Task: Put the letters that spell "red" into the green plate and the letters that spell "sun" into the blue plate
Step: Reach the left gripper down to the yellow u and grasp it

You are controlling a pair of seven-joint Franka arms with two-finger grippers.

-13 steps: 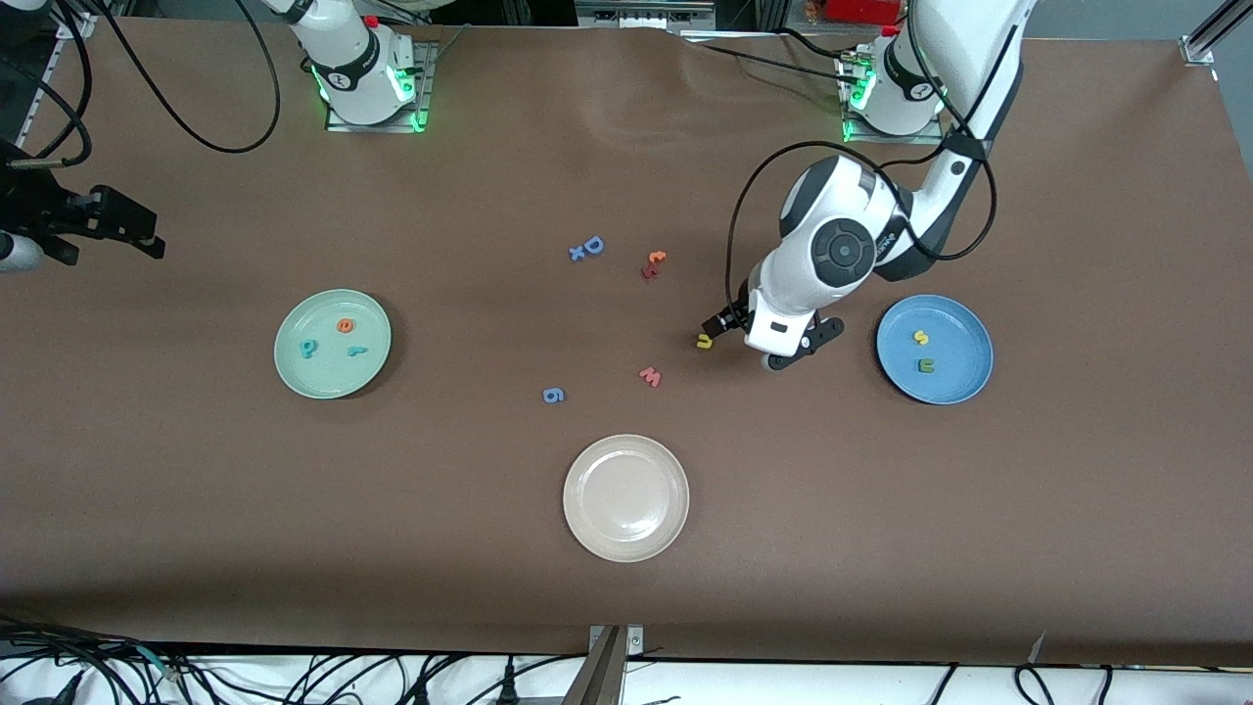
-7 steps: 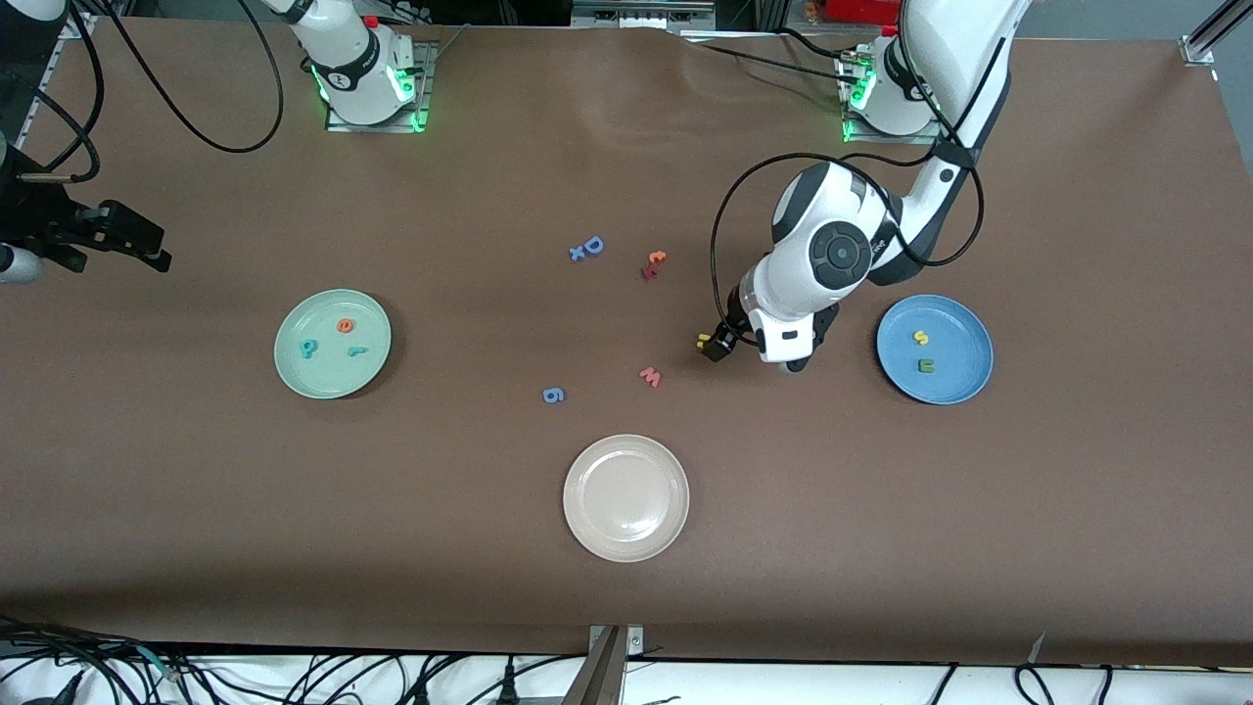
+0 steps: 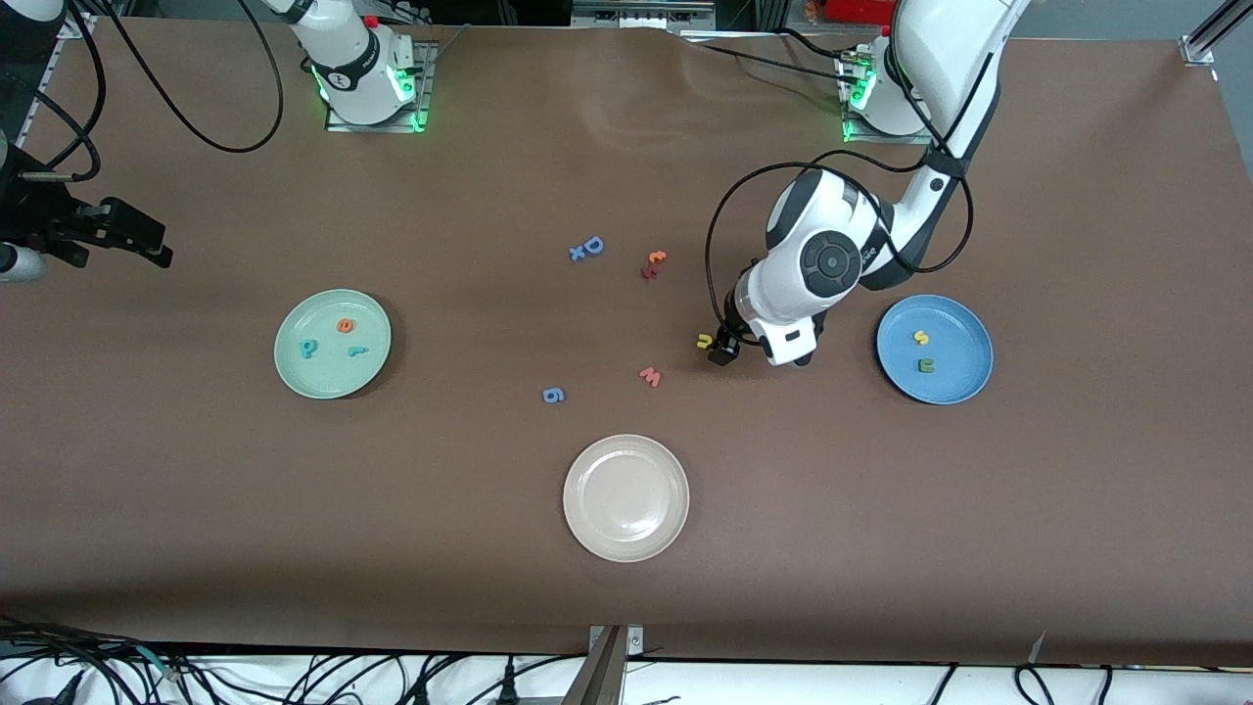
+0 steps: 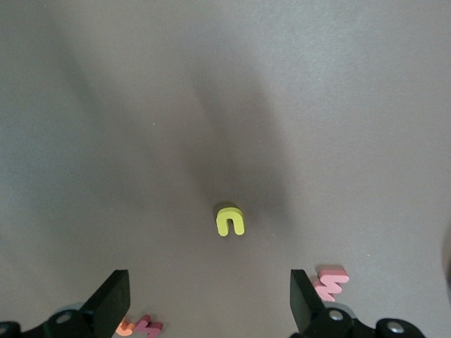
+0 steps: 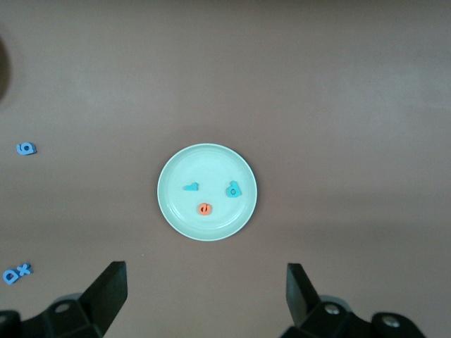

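Three round plates: one green plate [image 3: 332,343], one blue plate [image 3: 934,350], one beige-white plate [image 3: 626,497]. Three letters in the green: orange e [image 3: 345,325], teal d [image 3: 307,347], teal r [image 3: 358,350]. Two in the blue, yellow s [image 3: 920,337] and green n [image 3: 925,365]; seven loose on the surface: yellow u [image 3: 703,341], pink w [image 3: 651,376], blue 6 [image 3: 553,395], blue D-x pair [image 3: 586,249], red-orange pair [image 3: 653,264].

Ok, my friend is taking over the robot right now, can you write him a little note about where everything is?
Left gripper: open, low over the yellow u, which lies on the table, not yet grasped.
Right gripper: open, waiting at the right arm's end of the table.
Green plate: holds the orange e, teal d and teal r. "Red" is done.
Blue plate: holds the yellow s and green n.
Left to do: grasp the u and put it in the blue plate.
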